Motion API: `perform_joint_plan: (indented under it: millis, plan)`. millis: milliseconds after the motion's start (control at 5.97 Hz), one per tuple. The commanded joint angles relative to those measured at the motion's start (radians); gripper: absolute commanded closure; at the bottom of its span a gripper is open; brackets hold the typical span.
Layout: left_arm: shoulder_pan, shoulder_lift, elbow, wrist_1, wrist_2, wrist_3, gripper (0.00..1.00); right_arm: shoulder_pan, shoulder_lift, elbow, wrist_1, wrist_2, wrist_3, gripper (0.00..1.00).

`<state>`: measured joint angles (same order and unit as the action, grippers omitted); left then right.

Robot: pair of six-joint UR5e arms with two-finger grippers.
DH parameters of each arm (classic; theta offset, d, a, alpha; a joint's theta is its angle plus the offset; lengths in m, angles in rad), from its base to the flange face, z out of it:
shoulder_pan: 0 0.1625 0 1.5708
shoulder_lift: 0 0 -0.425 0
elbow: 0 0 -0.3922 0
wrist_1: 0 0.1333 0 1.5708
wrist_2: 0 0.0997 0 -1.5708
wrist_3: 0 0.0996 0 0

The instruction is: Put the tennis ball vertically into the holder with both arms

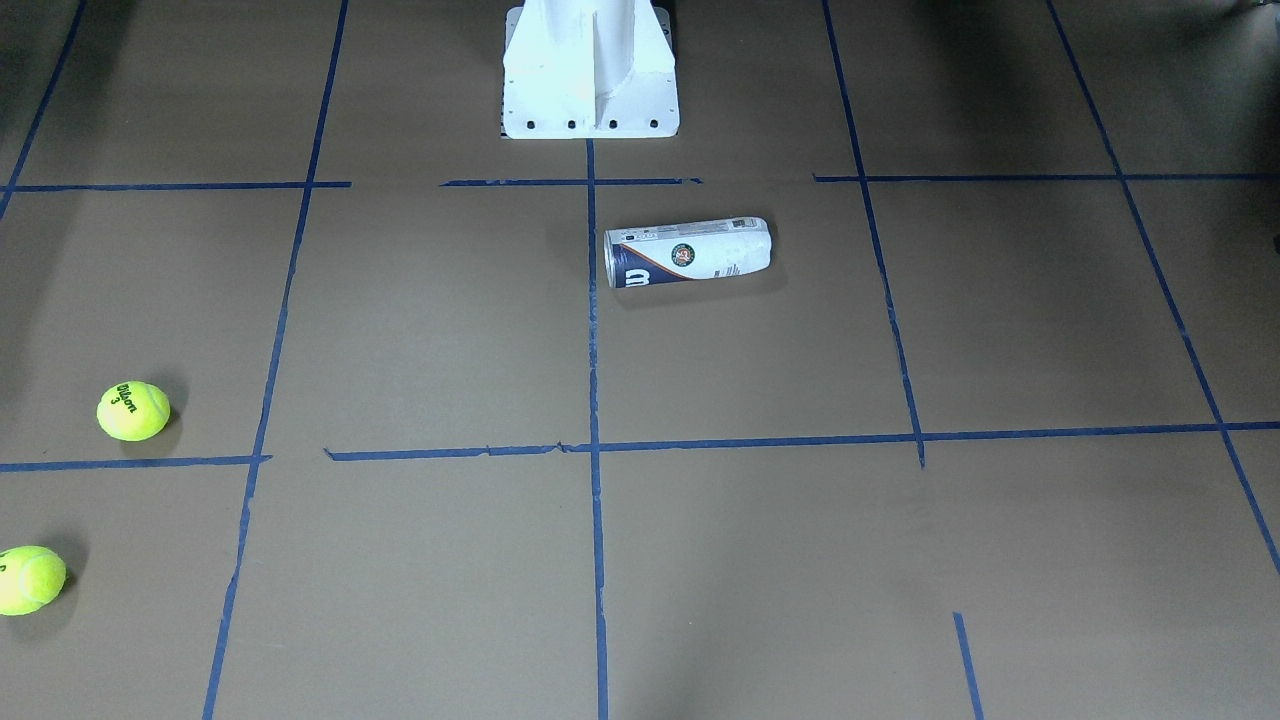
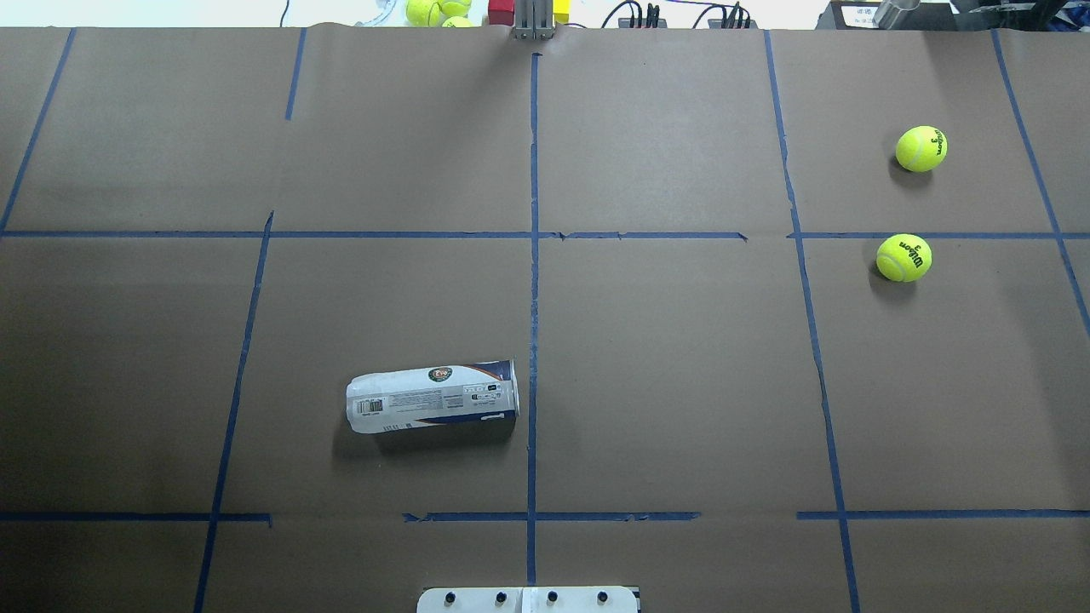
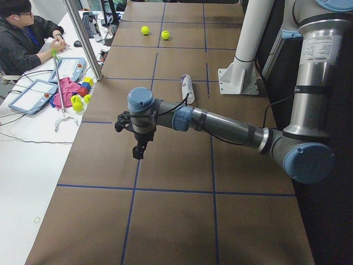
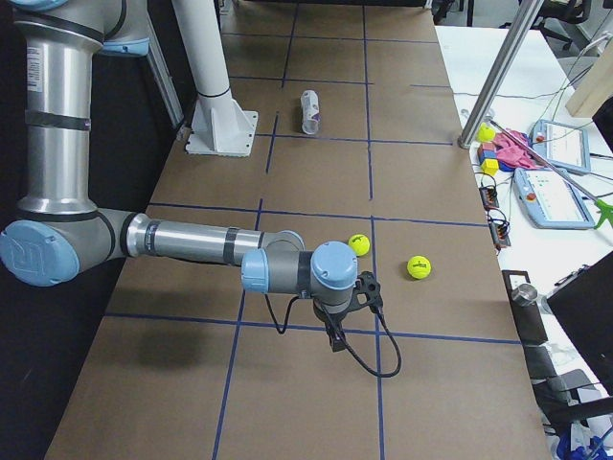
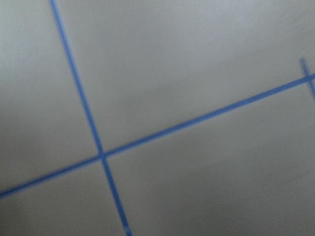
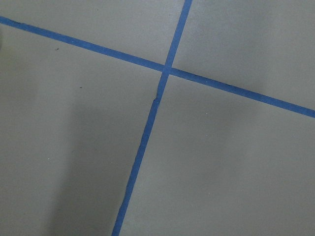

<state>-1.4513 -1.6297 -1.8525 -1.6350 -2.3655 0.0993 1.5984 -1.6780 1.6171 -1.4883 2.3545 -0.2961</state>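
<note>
The holder (image 1: 688, 252) lies on its side on the brown paper, near the robot's base; it also shows in the overhead view (image 2: 433, 398) and both side views (image 3: 187, 88) (image 4: 309, 111). Two yellow tennis balls (image 2: 920, 149) (image 2: 903, 257) lie apart on the robot's right, also in the front view (image 1: 133, 411) (image 1: 30, 579). The left gripper (image 3: 138, 150) hangs above the table far from the holder; I cannot tell if it is open. The right gripper (image 4: 335, 340) hangs just short of the balls (image 4: 359, 244) (image 4: 419, 267); I cannot tell if it is open or closed. Both wrist views show only paper and blue tape.
The white ribbed base (image 1: 590, 70) stands at the robot's edge of the table. Blue tape lines (image 2: 533, 255) grid the paper. A side desk (image 3: 33, 132) with tablets, blocks, spare balls and a seated operator (image 3: 22, 38) runs along the far edge. A metal post (image 4: 498, 77) stands there.
</note>
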Motion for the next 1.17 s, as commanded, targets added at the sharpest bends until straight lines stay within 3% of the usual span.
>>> perform_joint_plan:
  millis: [0, 335, 503, 670, 1005]
  plan:
    - [0.168, -0.11, -0.069, -0.133, 0.008, -0.016, 0.0, 0.0, 0.0, 0.0, 0.0, 0.0, 0.0, 0.0]
    - [0.395, -0.32, -0.053, -0.132, 0.014, -0.082, 0.0, 0.0, -0.002, -0.002, 0.0, 0.011, 0.0, 0.0]
    - [0.487, -0.375, -0.06, -0.118, 0.128, -0.085, 0.0, 0.0, -0.002, -0.003, 0.0, 0.012, 0.0, 0.0]
    - [0.602, -0.425, -0.07, -0.032, 0.261, -0.082, 0.0, 0.0, -0.002, -0.003, 0.0, 0.014, 0.0, 0.0]
    - [0.76, -0.624, -0.07, 0.297, 0.398, -0.072, 0.0, 0.0, -0.002, -0.005, 0.0, 0.014, 0.0, 0.0]
